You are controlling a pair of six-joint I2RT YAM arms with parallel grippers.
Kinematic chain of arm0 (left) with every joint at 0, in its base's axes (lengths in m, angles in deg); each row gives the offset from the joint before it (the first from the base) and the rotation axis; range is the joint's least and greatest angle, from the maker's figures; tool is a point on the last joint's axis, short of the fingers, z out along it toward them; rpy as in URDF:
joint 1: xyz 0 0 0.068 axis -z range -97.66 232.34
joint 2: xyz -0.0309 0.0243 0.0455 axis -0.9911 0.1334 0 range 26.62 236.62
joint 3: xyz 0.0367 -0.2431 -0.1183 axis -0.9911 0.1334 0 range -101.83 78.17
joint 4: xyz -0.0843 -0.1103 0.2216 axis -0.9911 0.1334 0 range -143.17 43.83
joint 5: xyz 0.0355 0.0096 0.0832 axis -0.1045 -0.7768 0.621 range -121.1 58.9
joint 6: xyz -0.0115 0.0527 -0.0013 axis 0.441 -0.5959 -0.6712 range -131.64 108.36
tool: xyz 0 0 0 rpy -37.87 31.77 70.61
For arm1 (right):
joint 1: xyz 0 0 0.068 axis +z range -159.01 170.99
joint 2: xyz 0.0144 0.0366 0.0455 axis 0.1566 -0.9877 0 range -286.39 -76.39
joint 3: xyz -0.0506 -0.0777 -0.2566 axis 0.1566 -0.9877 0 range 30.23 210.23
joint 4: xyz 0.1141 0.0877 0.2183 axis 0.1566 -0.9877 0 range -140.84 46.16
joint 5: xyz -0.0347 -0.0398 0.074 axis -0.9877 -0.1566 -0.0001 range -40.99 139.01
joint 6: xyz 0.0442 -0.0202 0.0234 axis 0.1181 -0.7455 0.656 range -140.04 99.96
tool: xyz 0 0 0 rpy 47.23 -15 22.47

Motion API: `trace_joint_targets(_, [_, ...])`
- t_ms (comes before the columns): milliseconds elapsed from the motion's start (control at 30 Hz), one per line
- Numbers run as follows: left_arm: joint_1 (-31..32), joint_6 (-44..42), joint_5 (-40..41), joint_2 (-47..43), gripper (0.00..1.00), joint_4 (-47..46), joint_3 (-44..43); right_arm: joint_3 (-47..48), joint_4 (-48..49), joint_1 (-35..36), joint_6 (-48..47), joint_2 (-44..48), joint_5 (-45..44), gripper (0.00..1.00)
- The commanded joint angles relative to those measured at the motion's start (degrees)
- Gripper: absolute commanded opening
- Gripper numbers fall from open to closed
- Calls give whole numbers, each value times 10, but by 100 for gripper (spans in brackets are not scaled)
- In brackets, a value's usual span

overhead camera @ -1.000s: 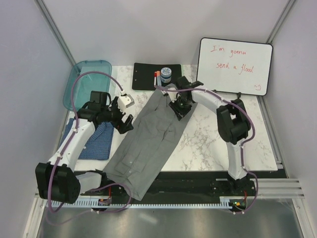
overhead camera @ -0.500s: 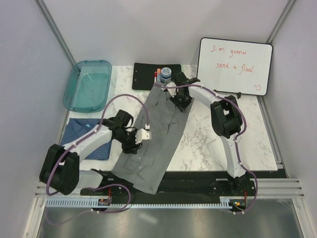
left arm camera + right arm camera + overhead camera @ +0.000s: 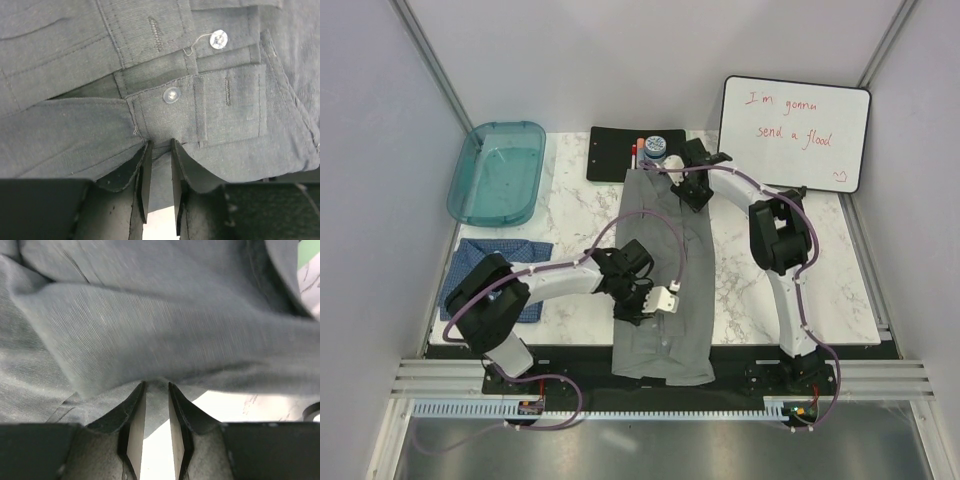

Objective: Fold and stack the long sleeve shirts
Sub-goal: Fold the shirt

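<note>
I work over a white marble-veined tabletop (image 3: 580, 215). Pale walls (image 3: 620, 60) enclose it on three sides. A whiteboard (image 3: 795, 135) with red handwriting leans back right.

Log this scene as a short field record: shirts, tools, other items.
grey shirt: spread lengthwise down the middle of the table, near end past the front edge
blue shirt: lying at near left, partly hidden by the left arm
left tool: part open on grey shirt, by a buttoned cuff
right tool: part open on grey shirt, at its far end
tray: teal, far left
whiteboard: far right, red writing
</note>
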Motion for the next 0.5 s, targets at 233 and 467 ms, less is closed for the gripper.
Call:
trace_joint_targets(233, [-13,113,-53,-168,58,48,-24,-71,-79,-38,-4,215,204,45])
trace_joint_targets(467, [-24,133,-63,-402,99,39,-32,-173,28,-62,1,447,290,83])
